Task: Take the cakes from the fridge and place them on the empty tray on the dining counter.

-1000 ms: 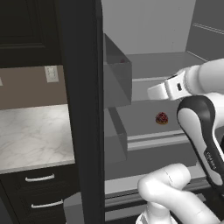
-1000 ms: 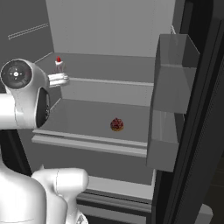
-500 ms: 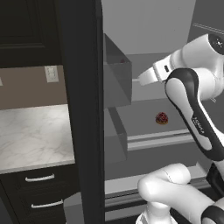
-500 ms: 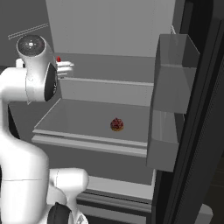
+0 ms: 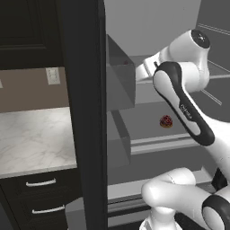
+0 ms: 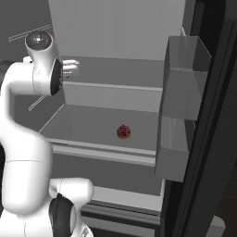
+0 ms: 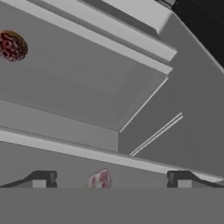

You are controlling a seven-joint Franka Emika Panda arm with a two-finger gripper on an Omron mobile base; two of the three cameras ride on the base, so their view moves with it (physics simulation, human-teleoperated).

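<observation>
The fridge (image 5: 81, 112) stands open, its pale grey inside (image 6: 115, 28) facing me. One cake (image 5: 166, 121) (image 6: 123, 131) (image 7: 12, 45) with a dark red top sits alone on the lower shelf. A second cake (image 7: 99, 179) rests on the upper shelf, right in front of the hand and between the two fingertips. My gripper (image 7: 111, 179) (image 6: 71, 67) is open at the level of that upper shelf, reaching in from the left side, and holds nothing. The empty tray and the dining counter are out of view.
Grey door bins (image 6: 185, 78) (image 5: 119, 85) jut from both open doors beside the shelves. A marbled wall counter (image 5: 31, 139) over black drawers (image 5: 40, 197) lies left of the fridge door. The raised white arm (image 6: 41, 74) stands before the shelves' left side.
The arm has swung upward, its elbow rising from the lower shelf's height. The hand has climbed to the upper shelf and reached further in. The jaws stayed open.
</observation>
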